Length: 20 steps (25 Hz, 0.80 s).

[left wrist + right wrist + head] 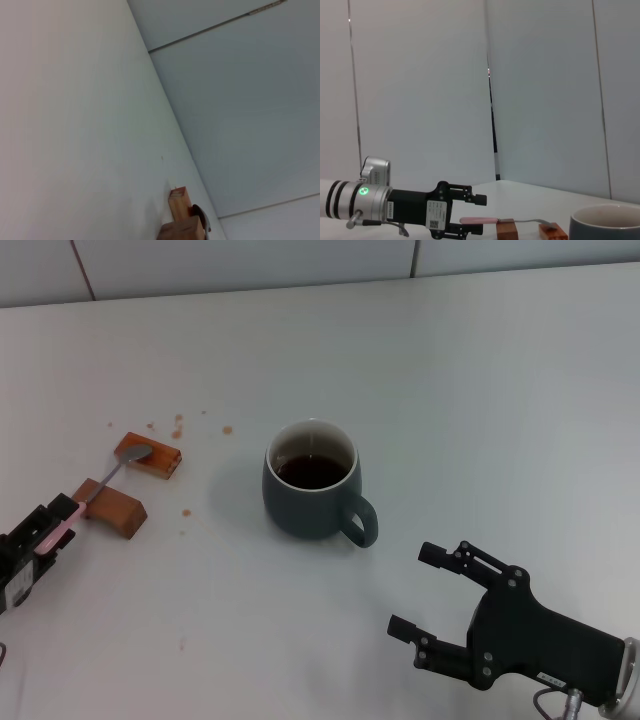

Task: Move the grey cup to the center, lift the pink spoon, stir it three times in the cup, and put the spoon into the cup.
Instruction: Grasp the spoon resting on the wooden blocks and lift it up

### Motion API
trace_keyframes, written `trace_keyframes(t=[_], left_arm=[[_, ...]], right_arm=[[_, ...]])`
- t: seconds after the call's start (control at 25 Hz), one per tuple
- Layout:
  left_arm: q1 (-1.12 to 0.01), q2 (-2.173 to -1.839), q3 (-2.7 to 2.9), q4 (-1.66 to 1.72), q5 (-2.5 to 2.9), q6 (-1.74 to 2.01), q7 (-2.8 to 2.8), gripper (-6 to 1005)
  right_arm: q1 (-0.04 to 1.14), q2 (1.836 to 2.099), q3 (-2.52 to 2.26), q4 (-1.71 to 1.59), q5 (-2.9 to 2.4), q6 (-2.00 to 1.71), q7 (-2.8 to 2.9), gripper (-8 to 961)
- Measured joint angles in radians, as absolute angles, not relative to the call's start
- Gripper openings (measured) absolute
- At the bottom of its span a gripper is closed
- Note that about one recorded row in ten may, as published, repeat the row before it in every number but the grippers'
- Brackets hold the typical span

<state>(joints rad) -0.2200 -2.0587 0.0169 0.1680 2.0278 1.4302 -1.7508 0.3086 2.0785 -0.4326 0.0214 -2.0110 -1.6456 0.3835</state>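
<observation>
The grey cup (pixel 308 498) stands upright near the middle of the table, with dark liquid inside and its handle towards my right gripper; its rim shows in the right wrist view (pixel 607 220). The pink spoon (pixel 100 485) lies across two wooden blocks at the left, its metal bowl on the far block. My left gripper (pixel 58 528) is open with its fingers on either side of the pink handle (pixel 477 220). My right gripper (pixel 410 589) is open and empty, in front of and to the right of the cup.
Two brown wooden blocks (pixel 150 457) (pixel 112 508) carry the spoon; they also show in the left wrist view (pixel 179 202). Small brown splashes (pixel 178 427) dot the table behind the blocks. A wall joint runs along the table's far edge.
</observation>
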Motion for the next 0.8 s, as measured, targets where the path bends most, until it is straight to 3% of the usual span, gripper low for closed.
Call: trace_keyframes(t=[0.8], left_arm=[[-0.225,-2.059,0.021,0.156,2.029,1.417,-1.764,518]], right_arm=[[0.307,2.079,-0.433,0.02,-2.011,-1.637,0.383,826]])
